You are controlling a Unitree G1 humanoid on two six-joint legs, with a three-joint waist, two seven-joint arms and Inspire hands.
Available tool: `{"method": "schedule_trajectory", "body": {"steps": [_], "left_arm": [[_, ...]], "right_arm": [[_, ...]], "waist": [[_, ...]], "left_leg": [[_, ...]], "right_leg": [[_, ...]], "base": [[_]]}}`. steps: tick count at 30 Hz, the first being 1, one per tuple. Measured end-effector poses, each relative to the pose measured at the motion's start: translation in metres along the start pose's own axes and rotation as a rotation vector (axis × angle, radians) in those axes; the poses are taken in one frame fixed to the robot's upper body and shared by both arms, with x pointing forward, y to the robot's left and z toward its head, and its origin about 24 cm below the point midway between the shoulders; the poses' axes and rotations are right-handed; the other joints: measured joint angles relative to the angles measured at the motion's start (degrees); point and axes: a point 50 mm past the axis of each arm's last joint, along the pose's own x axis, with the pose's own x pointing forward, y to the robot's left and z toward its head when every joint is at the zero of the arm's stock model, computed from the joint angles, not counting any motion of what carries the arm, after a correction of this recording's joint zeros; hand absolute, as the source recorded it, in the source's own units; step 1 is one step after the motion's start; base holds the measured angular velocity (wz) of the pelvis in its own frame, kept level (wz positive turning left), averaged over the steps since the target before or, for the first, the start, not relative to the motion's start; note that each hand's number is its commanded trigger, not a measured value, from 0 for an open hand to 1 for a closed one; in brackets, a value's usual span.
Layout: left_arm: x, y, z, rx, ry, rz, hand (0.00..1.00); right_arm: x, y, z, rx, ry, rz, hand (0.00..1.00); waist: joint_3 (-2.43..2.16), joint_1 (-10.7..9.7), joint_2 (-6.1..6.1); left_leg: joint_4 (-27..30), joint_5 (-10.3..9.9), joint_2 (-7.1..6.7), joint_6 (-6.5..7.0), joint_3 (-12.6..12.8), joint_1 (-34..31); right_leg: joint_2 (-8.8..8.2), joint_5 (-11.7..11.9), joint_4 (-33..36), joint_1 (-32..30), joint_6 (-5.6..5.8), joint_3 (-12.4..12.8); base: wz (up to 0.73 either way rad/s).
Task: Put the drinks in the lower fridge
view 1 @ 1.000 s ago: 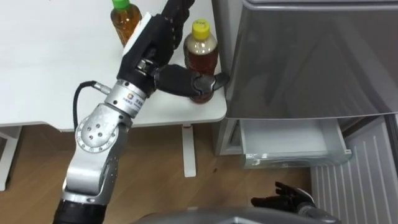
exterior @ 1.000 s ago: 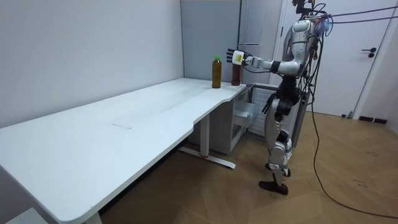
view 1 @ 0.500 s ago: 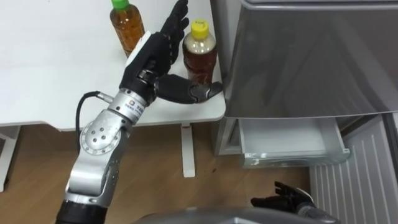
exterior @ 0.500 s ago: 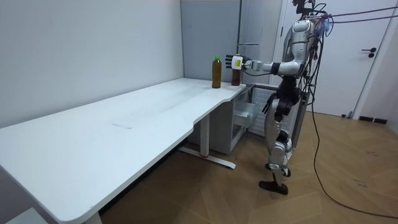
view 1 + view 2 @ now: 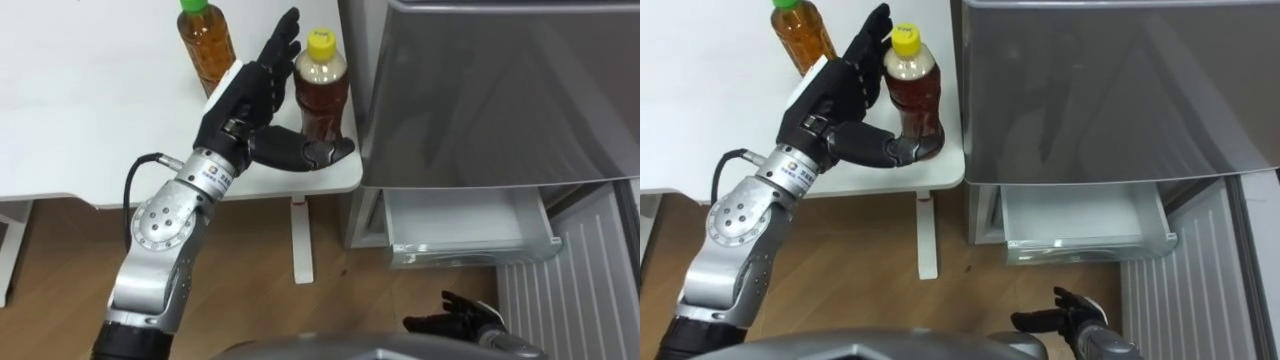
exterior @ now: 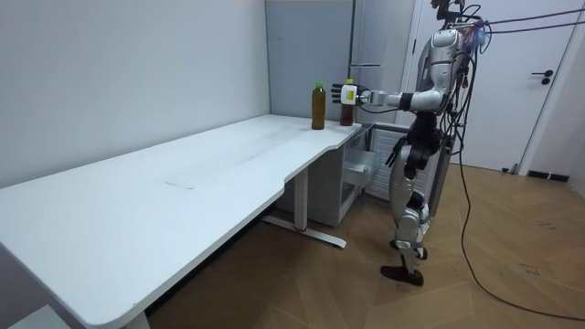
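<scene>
Left hand (image 5: 240,100) is open, fingers straight beside the yellow-capped bottle (image 5: 322,100).

I've got a long white flat-topped desk (image 5: 80,120) on white legs, standing on a brown wood-plank floor (image 5: 260,300). Two things sit on it, both upright, both by the rounded corner on the right of the head cam. One is a clear plastic bottle of amber tea w/ a green cap (image 5: 203,40), further in from the edge. The other is a clear plastic bottle of darker brown tea w/ a yellow cap (image 5: 322,90), close to the corner edge. They're near each other, not touching.
</scene>
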Motion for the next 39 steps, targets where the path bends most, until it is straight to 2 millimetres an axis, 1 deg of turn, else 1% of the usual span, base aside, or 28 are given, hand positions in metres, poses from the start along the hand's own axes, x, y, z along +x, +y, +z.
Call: {"method": "schedule_trajectory", "body": {"steps": [5, 10, 16, 22, 25, 28, 29, 31, 39], "left_arm": [[0.0002, 0.0000, 0.0003, -0.005, -0.002, 0.000, 0.00], [-0.0002, 0.0030, 0.0020, -0.069, -0.025, 0.012, 0.00], [0.0027, 0.0057, 0.0065, -0.098, -0.053, 0.016, 0.00], [0.0047, 0.0060, 0.0087, -0.096, -0.062, 0.014, 0.00], [0.0047, 0.0060, 0.0086, -0.096, -0.062, 0.014, 0.00], [0.0046, 0.0062, 0.0087, -0.095, -0.061, 0.014, 0.00], [0.0045, 0.0063, 0.0086, -0.094, -0.061, 0.013, 0.00], [0.0045, 0.0063, 0.0086, -0.093, -0.060, 0.012, 0.00], [0.0047, 0.0057, 0.0071, -0.100, -0.045, 0.006, 0.00]], "right_arm": [[0.0000, 0.0000, 0.0003, -0.001, -0.001, 0.000, 0.00], [0.0001, 0.0000, 0.0003, 0.000, -0.001, 0.000, 0.00], [0.0001, 0.0001, 0.0005, -0.001, 0.000, 0.000, 0.00], [0.0003, 0.0003, 0.0012, -0.001, -0.002, 0.003, 0.00], [0.0004, 0.0005, 0.0016, -0.001, -0.003, 0.008, 0.00], [0.0004, 0.0007, 0.0017, -0.001, -0.003, 0.010, 0.00], [0.0004, 0.0006, 0.0017, 0.000, -0.003, 0.009, 0.00], [0.0004, 0.0005, 0.0017, 0.001, -0.003, 0.009, 0.00], [0.0005, 0.0005, 0.0023, 0.000, 0.000, 0.007, 0.00]], "waist": [[0.00, 0.0, 0.07], [0.00, 0.0, 0.10], [0.00, 0.0, 0.11], [-0.01, -0.9, 0.13], [0.03, -1.1, 0.12], [0.15, -1.1, 0.05], [0.25, -1.2, -0.04], [0.27, -1.2, -0.02], [0.17, -1.2, 0.16]], "left_leg": [[0.0, 0.0, 0.08, -0.01, 0.1, 0.0], [0.0, 0.0, 0.13, -0.01, 0.1, 0.0], [0.0, 0.0, 0.12, -0.01, 0.1, 0.0], [0.1, 0.0, 0.10, -0.01, 0.0, 0.1], [0.1, 0.0, 0.11, -0.01, 0.1, 0.3], [0.0, 0.0, 0.13, -0.01, 0.1, 0.6], [0.0, 0.0, 0.13, -0.01, 0.1, 0.6], [0.0, 0.0, 0.13, -0.01, 0.1, 0.6], [-0.2, 0.0, 0.15, -0.01, 0.0, 0.7]], "right_leg": [[0.12, 0.0, 0.0, 0.0, -0.02, 0.2], [0.15, 0.0, 0.0, -0.1, -0.06, 0.3], [0.15, 0.0, 0.0, -0.1, -0.08, 0.3], [0.15, 0.0, 0.0, 0.0, -0.09, 0.5], [0.23, 0.0, 0.0, 0.0, -0.12, 1.1], [0.43, 0.0, 0.0, 0.1, -0.17, 2.4], [0.51, 0.0, 0.0, 0.1, -0.19, 2.9], [0.62, 0.0, 0.0, 0.0, -0.21, 3.4], [0.65, 0.0, 0.0, 0.0, -0.27, 3.5]], "base": [[0.00], [0.00], [0.00], [0.00], [-0.06], [-0.08], [-0.06], [-0.02], [0.00]]}}
